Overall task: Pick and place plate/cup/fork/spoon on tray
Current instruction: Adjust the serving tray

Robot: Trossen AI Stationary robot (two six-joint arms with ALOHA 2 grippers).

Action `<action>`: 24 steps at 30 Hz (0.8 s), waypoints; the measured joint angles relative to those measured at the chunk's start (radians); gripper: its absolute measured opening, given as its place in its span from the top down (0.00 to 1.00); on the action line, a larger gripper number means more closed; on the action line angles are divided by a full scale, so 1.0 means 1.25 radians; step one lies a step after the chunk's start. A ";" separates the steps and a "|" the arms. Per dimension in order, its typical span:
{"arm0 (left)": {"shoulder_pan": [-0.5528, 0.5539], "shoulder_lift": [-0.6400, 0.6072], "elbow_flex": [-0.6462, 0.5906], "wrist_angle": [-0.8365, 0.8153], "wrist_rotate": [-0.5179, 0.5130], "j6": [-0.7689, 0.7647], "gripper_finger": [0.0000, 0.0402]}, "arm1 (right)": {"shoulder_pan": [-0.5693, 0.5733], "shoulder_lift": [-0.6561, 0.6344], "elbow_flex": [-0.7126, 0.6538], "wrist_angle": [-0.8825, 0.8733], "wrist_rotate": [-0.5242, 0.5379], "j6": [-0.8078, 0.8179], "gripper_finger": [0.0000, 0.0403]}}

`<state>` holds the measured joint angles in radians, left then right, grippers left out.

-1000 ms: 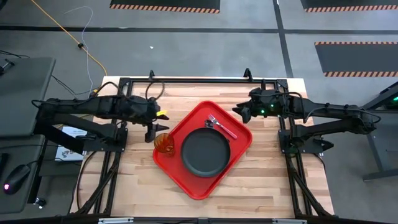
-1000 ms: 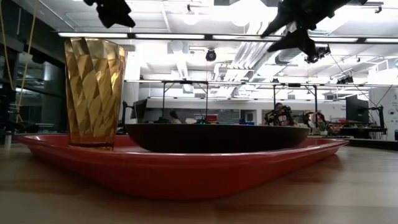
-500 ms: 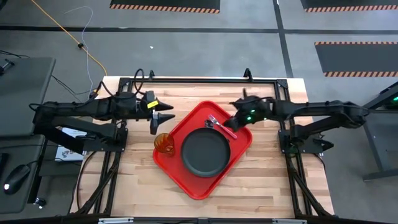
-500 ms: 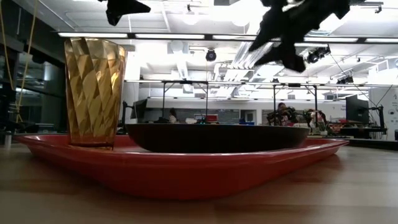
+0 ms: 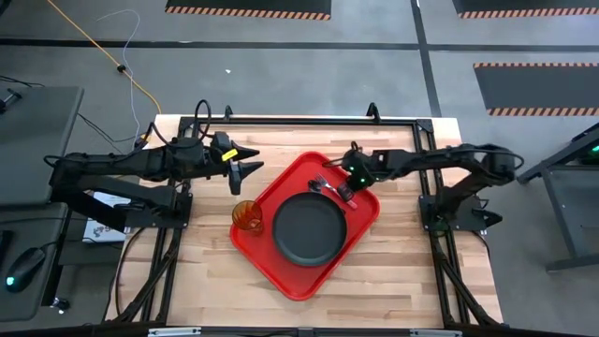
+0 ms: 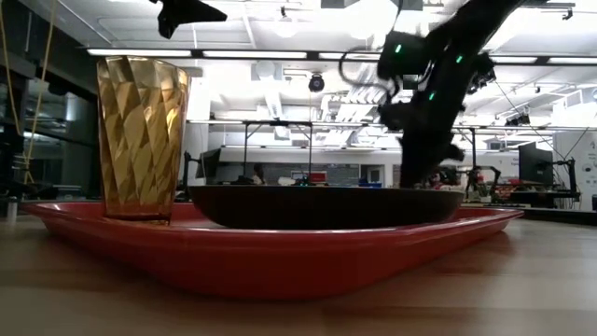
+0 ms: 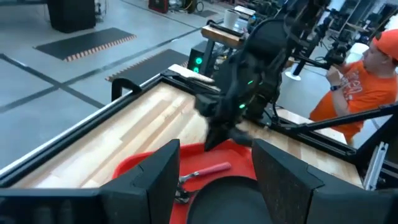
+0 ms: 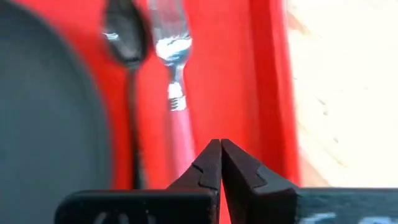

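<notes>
The red tray [image 5: 360, 225] lies in the middle of the table. On it rest the dark plate [image 5: 310, 227], the amber cup [image 5: 248, 216] upright at its left corner, and the pink-handled fork [image 8: 177, 124] and the black spoon [image 8: 127, 43] side by side near its far right edge. My right gripper [image 8: 221, 149] is shut, pointing down just beside the fork's handle, low over the tray [image 5: 347, 189]. My left gripper [image 7: 214, 180] is open and empty, up off the table left of the tray [image 5: 251, 168]. My right gripper's shut fingertips [image 8: 211, 158] stand over the tray's floor right beside the fork's handle [image 8: 180, 140], coming from above. I cannot tell whether they touch the handle or the tray.
Bare wooden table top lies near and right of the tray [image 5: 412, 271]. A black metal frame [image 5: 299, 120] runs along the far edge. A person in an orange shirt [image 7: 360, 81] is beyond the table's right side.
My right gripper has gone down to the fork's handle. My left gripper has drawn up and away from the cup toward the far edge and tipped from pointing down to nearly level. The cup, plate, fork and spoon stay put.
</notes>
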<state>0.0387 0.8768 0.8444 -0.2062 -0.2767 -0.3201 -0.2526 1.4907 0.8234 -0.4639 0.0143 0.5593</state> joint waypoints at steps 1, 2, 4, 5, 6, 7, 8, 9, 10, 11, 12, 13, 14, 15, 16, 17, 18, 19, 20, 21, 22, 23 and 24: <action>0.000 0.000 0.000 0.001 -0.003 -0.005 0.53 | -0.010 0.016 0.000 0.002 -0.002 -0.015 0.99; 0.000 0.000 0.000 0.005 -0.005 -0.009 0.53 | -0.019 0.033 0.000 0.009 -0.008 -0.026 0.99; 0.000 0.000 0.000 0.007 -0.006 -0.015 0.53 | -0.036 0.061 0.000 0.034 -0.018 -0.044 1.00; 0.000 0.000 0.000 0.011 -0.006 -0.015 0.53 | -0.043 0.070 0.000 0.035 -0.021 -0.053 1.00; 0.000 0.000 0.000 0.017 -0.007 -0.015 0.53 | -0.048 0.079 0.000 0.042 -0.022 -0.059 1.00; 0.000 0.000 0.000 0.020 -0.007 -0.015 0.53 | -0.053 0.088 0.000 0.050 -0.024 -0.069 1.00; 0.000 0.000 0.000 0.022 -0.008 -0.016 0.53 | -0.058 0.092 0.000 0.047 -0.026 -0.078 1.00; 0.000 0.000 0.000 0.024 -0.009 -0.016 0.53 | -0.061 0.096 0.000 0.046 -0.027 -0.088 1.00; 0.000 0.000 0.000 0.023 -0.013 -0.016 0.53 | -0.066 0.100 0.000 0.048 -0.026 -0.095 1.00; 0.000 0.000 0.000 0.023 -0.017 -0.016 0.53 | -0.070 0.101 0.000 0.042 -0.024 -0.104 1.00; 0.000 0.000 0.000 0.024 -0.020 -0.016 0.53 | -0.074 0.102 0.000 0.034 -0.020 -0.114 1.00; 0.000 0.000 0.000 0.025 -0.020 -0.016 0.53 | -0.077 0.101 0.000 0.032 -0.018 -0.123 1.00; 0.000 0.000 0.000 0.024 -0.020 -0.016 0.53 | -0.081 0.101 0.000 0.031 -0.017 -0.132 1.00; 0.000 0.000 0.000 0.025 -0.021 -0.016 0.53 | -0.086 0.099 0.000 0.027 -0.014 -0.143 1.00; 0.000 0.000 0.000 0.026 -0.022 -0.016 0.53 | -0.092 0.097 0.000 0.020 -0.011 -0.157 1.00; 0.000 0.000 0.000 0.026 -0.022 -0.016 0.53 | -0.098 0.096 0.000 0.015 -0.006 -0.169 1.00; 0.000 0.000 0.000 0.026 -0.022 -0.016 0.53 | -0.106 0.096 0.000 0.013 0.001 -0.180 1.00; 0.000 0.000 0.000 0.026 -0.022 -0.016 0.53 | -0.115 0.096 0.000 0.009 0.004 -0.190 1.00; 0.000 0.000 0.000 0.026 -0.022 -0.016 0.53 | -0.123 0.096 0.000 0.003 0.004 -0.202 1.00; 0.000 0.000 0.000 0.026 -0.022 -0.016 0.53 | -0.132 0.096 0.000 -0.003 0.004 -0.215 1.00; 0.000 0.000 0.000 0.026 -0.022 -0.015 0.53 | -0.140 0.096 0.000 -0.009 0.005 -0.228 1.00; 0.000 0.000 0.000 0.026 -0.022 -0.016 0.53 | -0.149 0.096 0.000 -0.015 0.003 -0.241 1.00; 0.000 0.000 0.000 0.025 -0.022 -0.016 0.53 | -0.158 0.096 0.000 -0.022 0.003 -0.253 1.00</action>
<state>0.0391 0.8768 0.8444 -0.1743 -0.3042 -0.3401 -0.4505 1.6107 0.8234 -0.4910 0.0177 0.2427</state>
